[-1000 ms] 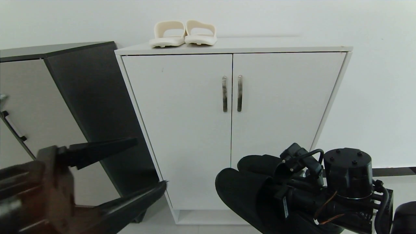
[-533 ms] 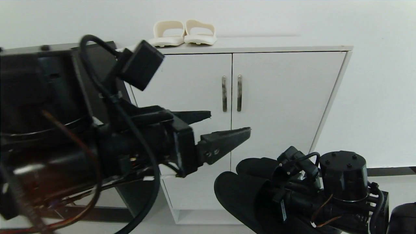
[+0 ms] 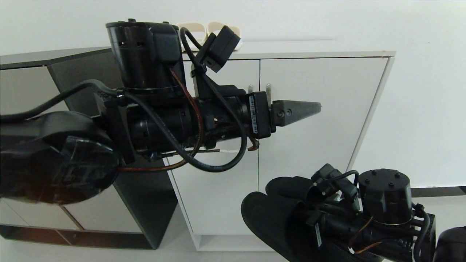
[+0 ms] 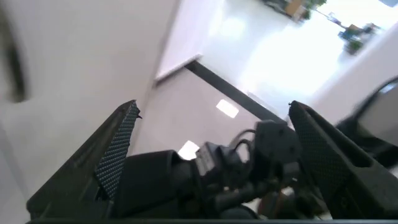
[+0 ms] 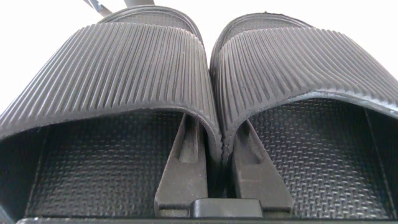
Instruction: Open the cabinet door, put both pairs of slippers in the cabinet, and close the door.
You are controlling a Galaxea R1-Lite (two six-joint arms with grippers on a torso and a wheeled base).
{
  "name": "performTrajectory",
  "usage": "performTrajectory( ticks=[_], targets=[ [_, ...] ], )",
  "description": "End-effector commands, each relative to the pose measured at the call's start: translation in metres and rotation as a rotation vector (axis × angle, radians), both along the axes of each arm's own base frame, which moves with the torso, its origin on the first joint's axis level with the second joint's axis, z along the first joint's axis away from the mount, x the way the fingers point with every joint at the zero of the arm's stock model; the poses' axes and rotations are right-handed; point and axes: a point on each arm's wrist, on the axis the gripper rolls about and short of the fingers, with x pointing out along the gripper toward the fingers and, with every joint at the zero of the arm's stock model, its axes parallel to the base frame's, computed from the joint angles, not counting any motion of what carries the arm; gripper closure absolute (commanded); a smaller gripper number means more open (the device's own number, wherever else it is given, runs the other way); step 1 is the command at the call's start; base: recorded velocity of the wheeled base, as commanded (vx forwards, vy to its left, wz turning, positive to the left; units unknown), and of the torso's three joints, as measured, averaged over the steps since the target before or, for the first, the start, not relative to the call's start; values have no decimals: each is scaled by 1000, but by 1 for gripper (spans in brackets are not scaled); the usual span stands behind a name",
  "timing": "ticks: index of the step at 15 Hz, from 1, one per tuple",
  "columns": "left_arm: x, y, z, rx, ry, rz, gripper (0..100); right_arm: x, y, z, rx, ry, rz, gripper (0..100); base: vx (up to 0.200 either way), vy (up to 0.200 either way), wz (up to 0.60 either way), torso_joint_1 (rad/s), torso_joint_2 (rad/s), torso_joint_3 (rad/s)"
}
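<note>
Black arms, looping cables, tapered textured jaws, screw-topped cylindrical joints

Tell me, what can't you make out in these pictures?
- Cream slippers: head view, mostly behind the left arm.
- Door handles: head view, mostly behind that arm.
- Cabinet inside: hidden, doors shut.
- Black slippers: head view, heels behind the right arm, cut off by the bottom edge.

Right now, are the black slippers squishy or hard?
Probably bendy: the right hand pinches the black slippers by their straps, which look squashed together. Likely light, since one pinch holds both. Ribbed surface probably isn't slippery.
</note>
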Motion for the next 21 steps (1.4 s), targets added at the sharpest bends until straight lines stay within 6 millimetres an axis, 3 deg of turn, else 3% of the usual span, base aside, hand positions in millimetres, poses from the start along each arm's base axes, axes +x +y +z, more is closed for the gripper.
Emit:
performTrajectory(
  ticks=[1, 7, 21],
  targets=[
    [19, -3, -4, 8, 15, 20, 0, 0, 0, 0, 1, -1, 1, 100, 0, 0, 0, 0, 0, 0],
    [54, -12, -10, 7, 11, 127, 0, 0, 1, 0, 0, -2, 3, 100, 0, 0, 0, 0, 0, 0],
    [93, -24, -26, 18, 11, 228, 0, 1, 2, -4, -11, 10, 5, 100, 0, 0, 0, 0, 0, 0]
  ],
)
